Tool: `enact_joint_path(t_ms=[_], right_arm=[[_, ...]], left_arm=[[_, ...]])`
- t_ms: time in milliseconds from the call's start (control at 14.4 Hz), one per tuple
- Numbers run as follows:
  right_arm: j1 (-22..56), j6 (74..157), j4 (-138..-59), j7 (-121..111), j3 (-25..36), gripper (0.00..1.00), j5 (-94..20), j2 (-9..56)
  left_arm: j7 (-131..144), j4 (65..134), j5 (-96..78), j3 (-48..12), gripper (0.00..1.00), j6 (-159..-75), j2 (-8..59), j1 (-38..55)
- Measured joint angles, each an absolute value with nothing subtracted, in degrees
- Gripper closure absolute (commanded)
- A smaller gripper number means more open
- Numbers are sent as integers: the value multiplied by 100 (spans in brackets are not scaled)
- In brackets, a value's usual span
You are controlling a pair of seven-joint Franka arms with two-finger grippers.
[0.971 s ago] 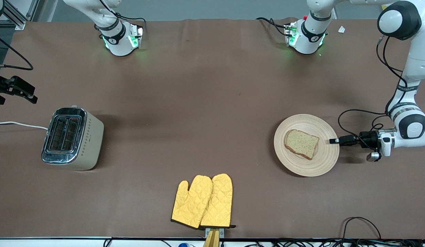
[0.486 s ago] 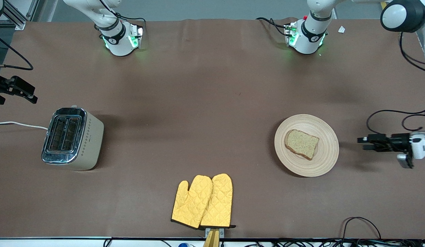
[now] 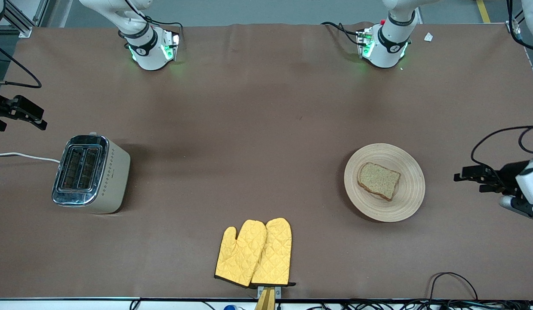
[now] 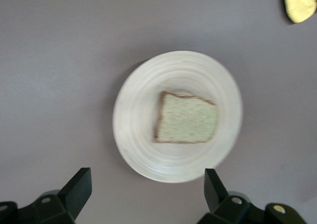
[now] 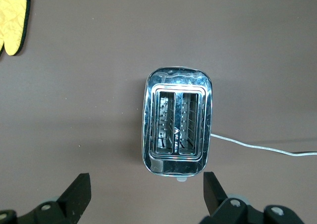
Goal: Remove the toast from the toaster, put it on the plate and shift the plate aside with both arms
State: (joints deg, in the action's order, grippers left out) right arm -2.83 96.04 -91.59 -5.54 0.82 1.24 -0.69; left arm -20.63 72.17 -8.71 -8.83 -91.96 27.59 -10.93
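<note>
Your toast (image 3: 378, 180) lies flat on the plate (image 3: 410, 202), and the plate sits on the desk (image 3: 257, 129) toward the left arm's end, nearer the front-camera edge than the bases. The left tool (image 3: 469, 177) stands released, fingers spread and empty, raised high above the desk and well clear of the plate on the side facing the desk's left-arm edge; its wrist view shows the plate squarely between its fingers (image 4: 79, 187). The right tool (image 3: 25, 113) waits released at the opposite edge, above the empty toaster (image 3: 90, 173), well apart from the plate. Judgement: the left arm is far nearer, and any further push on the plate runs along the desk's long axis.
</note>
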Motion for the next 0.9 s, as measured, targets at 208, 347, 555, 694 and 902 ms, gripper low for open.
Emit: enact_joint_path(t_ms=[208, 347, 555, 694, 902], right_arm=[[-283, 9603, -9157, -554, 82, 0, 124, -68], [-283, 9598, -9157, -554, 83, 0, 124, -66], [-284, 9596, -9157, -564, 90, 0, 124, -65], [-285, 9595, -9156, -582, 94, 0, 124, -65], [-286, 9595, -9156, -595, 97, 0, 124, -65]], left_arm=[[-1143, 7244, -504, -885, 0, -8709, 2125, -614], [-720, 7353, -267, -886, 0, -8475, 1645, -389], [-624, 7725, -53, -854, 0, -8422, 1013, -376], [-692, 7817, -3, -801, 0, -8422, 839, -416], [-571, 7849, -2, -788, 0, -8424, 763, -350]])
